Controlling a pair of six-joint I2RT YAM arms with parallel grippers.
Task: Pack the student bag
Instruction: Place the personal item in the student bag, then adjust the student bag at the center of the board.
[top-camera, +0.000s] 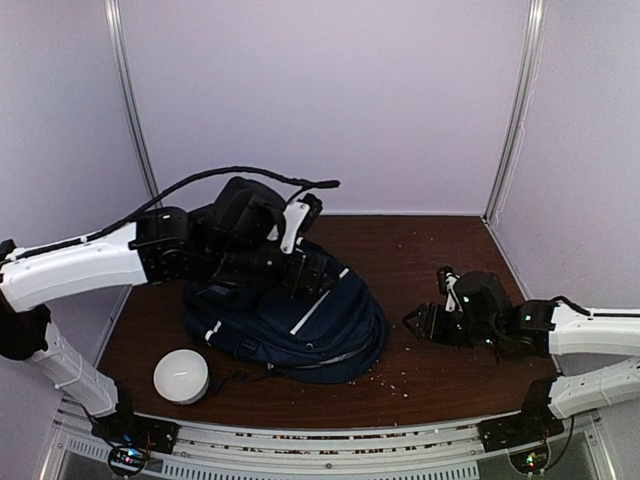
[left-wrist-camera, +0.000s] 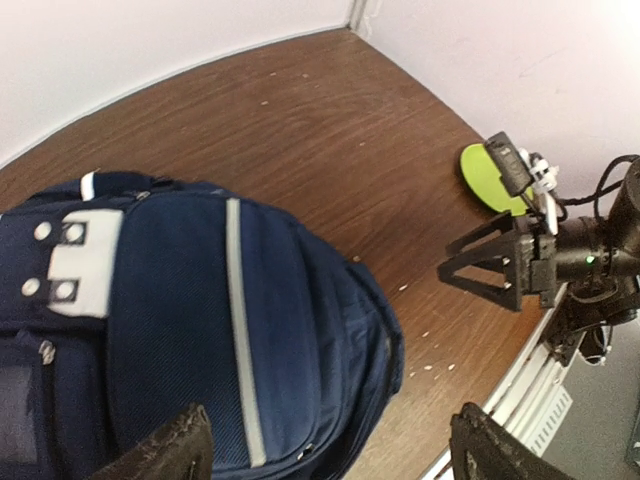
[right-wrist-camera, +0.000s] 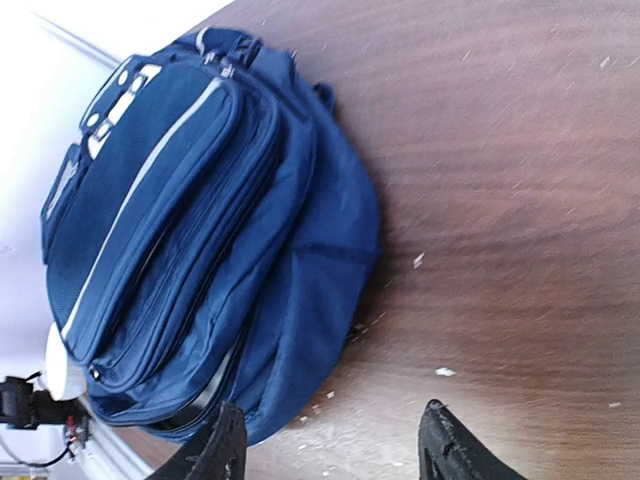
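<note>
The left tool (left-wrist-camera: 335, 452), its jaws spread wide with nothing between them, is poised over the front pocket of the student bag (left-wrist-camera: 180, 320); whether its fingertips (left-wrist-camera: 185, 445) touch the fabric cannot be told. Seen from overhead, the left tool (top-camera: 318, 274) reaches in from the left above the upper part of the student bag (top-camera: 300, 330), which lies on the left-centre of the dark wooden desk (top-camera: 430, 250) with its front face up, showing a white trim stripe and white buckle patches. The right tool (right-wrist-camera: 335, 445), also parted and holding nothing, sits low over bare wood to the right of the student bag (right-wrist-camera: 200, 220), pointing toward it and apart from it. From above, the right tool (top-camera: 418, 322) is near the bag's right edge. A round white object (top-camera: 181, 376) rests just beside the bag's near left corner. A lime-green flat object (left-wrist-camera: 485, 175) lies by the right arm, and pale crumbs (top-camera: 385, 378) dot the desk near its front edge.
</note>
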